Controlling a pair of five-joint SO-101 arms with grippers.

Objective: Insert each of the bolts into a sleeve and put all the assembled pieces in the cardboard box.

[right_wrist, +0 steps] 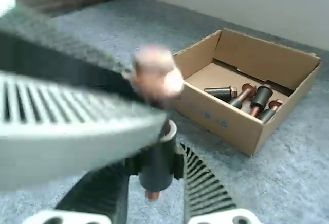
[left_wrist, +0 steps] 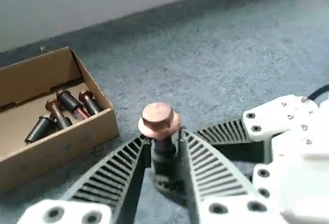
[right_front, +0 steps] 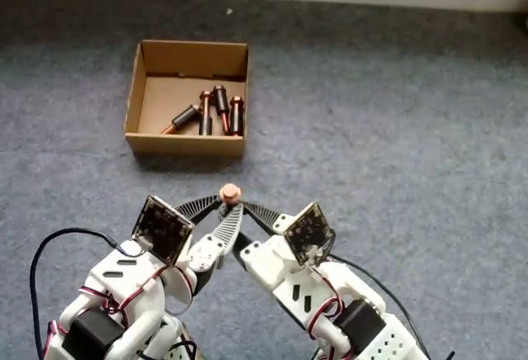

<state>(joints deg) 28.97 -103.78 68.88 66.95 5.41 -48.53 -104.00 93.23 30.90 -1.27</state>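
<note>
A black sleeve [left_wrist: 165, 157] stands upright with a copper bolt in it. The bolt's head [left_wrist: 159, 118] sits on top, just in front of the cardboard box [right_front: 186, 145]. My left gripper [left_wrist: 164, 149] is opening around the bolt. In the right wrist view my right gripper [right_wrist: 157, 170] closes on the sleeve [right_wrist: 154, 167] from the other side, the bolt's tip showing below. From above, both grippers meet under the bolt head [right_front: 229, 193]. Several assembled pieces [right_front: 210, 112] lie in the box.
The box [left_wrist: 67, 142] stands open-topped on grey carpet [right_front: 388, 129], its left half bare cardboard. Both arms crowd the near edge, with cables trailing behind them. A pale wall runs along the carpet's far side.
</note>
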